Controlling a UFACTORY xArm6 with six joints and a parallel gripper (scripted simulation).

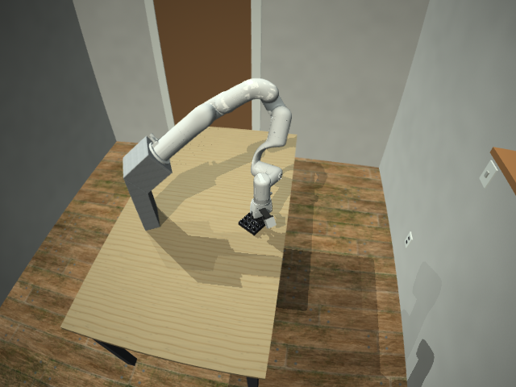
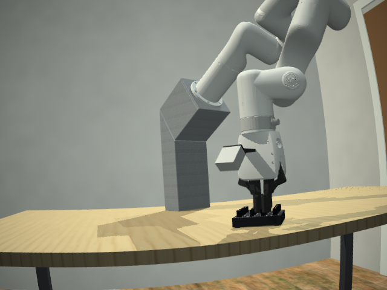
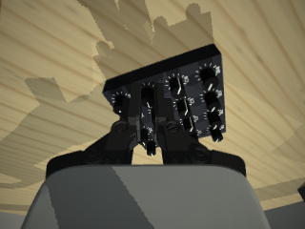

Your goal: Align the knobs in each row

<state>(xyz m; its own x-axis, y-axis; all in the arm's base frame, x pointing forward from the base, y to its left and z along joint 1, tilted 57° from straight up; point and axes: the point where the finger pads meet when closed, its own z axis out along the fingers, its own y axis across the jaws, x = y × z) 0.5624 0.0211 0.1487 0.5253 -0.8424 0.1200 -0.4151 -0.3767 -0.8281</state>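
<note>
So the arm was hunched right over the knob box (image 3: 167, 95), which sat on its feet on the table (image 2: 94, 225), over toward the right-hand long edge in the top view. Going left to right in the wrist view: a knob at the box's left edge stood free, then the gripper (image 3: 152, 125) was clamped around the next knob (image 3: 147, 93) in, fingers pressing either side of it. Right of that were two more columns of knobs, untouched, white lines mostly slanting the same way as far as I could tell. I'd say it was mid-turn on this one knob. Labels were way too small to read, so no idea which rows were already sorted or how many were left
</note>
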